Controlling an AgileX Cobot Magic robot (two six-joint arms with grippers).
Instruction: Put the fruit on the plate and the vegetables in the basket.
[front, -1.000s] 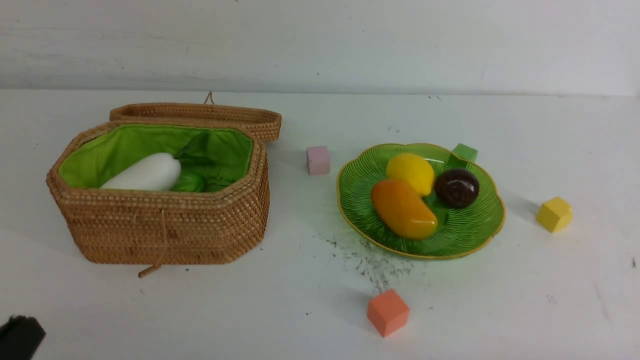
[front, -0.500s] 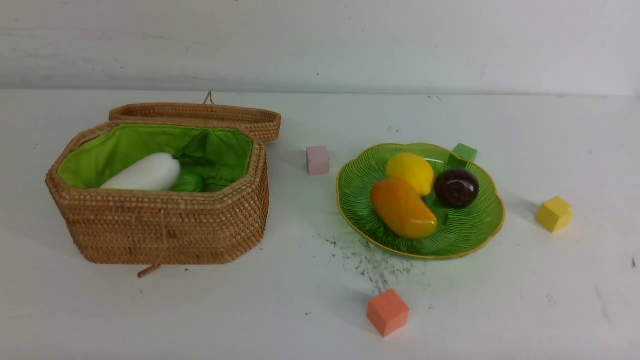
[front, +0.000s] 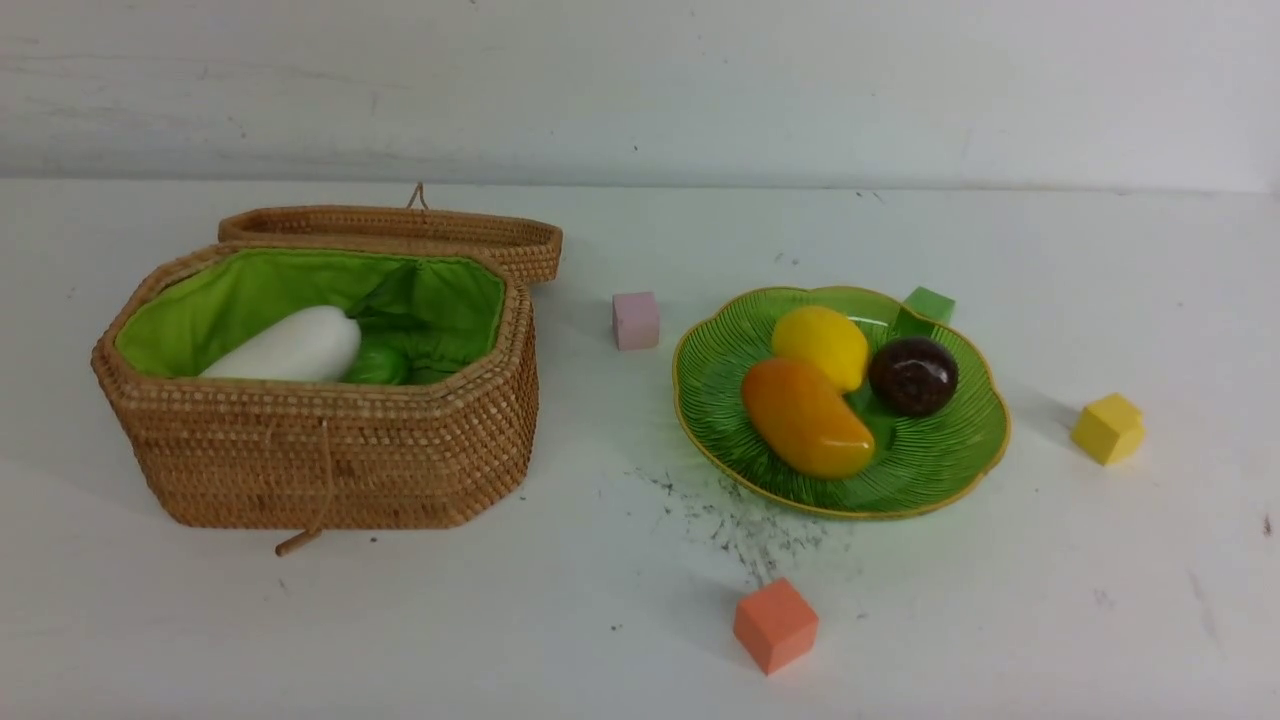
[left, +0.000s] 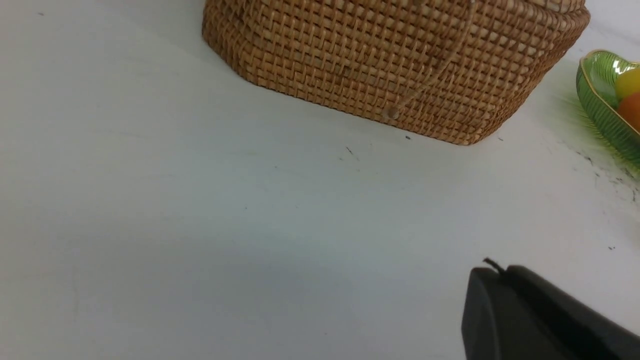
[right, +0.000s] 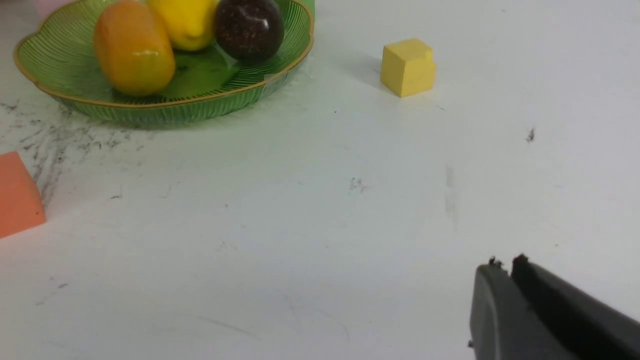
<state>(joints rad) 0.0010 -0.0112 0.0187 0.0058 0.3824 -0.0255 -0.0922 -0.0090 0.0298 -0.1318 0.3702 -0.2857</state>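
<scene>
Checking the front view first: lemon (front: 822, 345), mango (front: 805, 417) and mangosteen (front: 913, 375) lie together on the plate (front: 950, 470). The basket (front: 330, 460) stands open, holding the radish (front: 290, 347) and something green beside it; the carrot cannot be seen. Neither arm appears. Sorting looks finished, so my judgement is that the arms should keep well back. Pink cube (front: 636, 320), green cube (front: 931, 303), yellow cube (front: 1108, 428) and orange cube (front: 776, 624) lie loose around the plate.

Left wrist view: left gripper (left: 492, 280) pressed together, empty, well apart from the basket wall.

Right wrist view: right gripper (right: 506, 272) closed or nearly so, empty, with bare table between it and the plate.
</scene>
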